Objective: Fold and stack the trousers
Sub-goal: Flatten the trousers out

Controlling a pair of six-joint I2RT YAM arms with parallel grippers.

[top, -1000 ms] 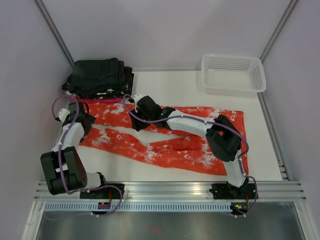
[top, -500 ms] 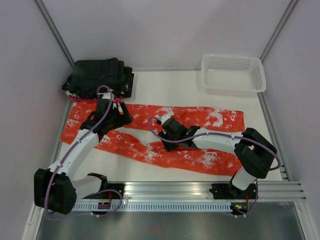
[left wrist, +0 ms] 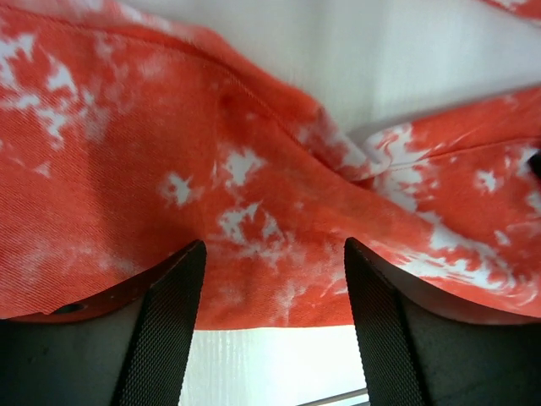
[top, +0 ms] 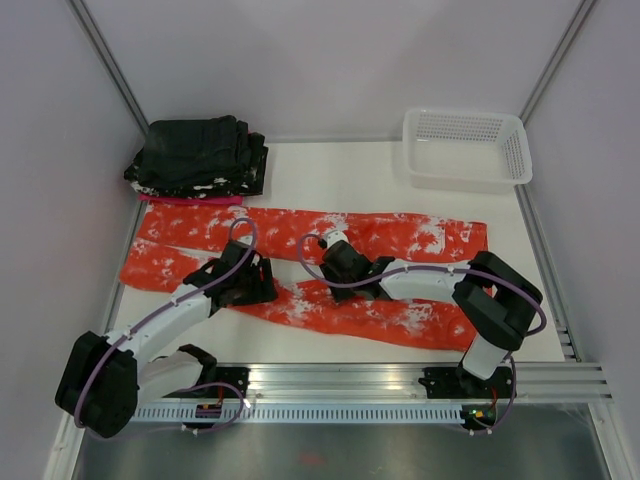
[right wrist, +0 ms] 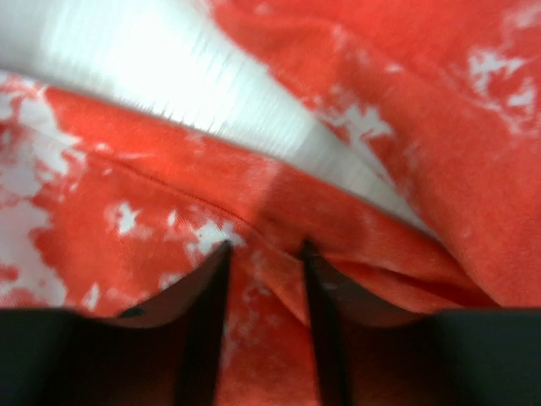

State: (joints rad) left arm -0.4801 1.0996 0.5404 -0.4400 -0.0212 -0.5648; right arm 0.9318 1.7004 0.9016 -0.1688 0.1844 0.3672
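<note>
Left gripper point(left wrist: 270, 334): jaws spread, poised over the edge of the near leg, nothing pinched. Right gripper point(right wrist: 264, 313): jaws narrow, closing over a raised ridge of the trousers point(top: 400, 235). Trousers lie flat just in front of the black stack point(top: 197, 155), running off to its right, legs splayed. Judgement: the left should take the leg's edge deep between its jaws before closing. Then both lift low together, laying the near leg over the far one.

Orange-red trousers point(top: 400, 235) with white splotches, black garments point(top: 198, 155) with white specks.
</note>
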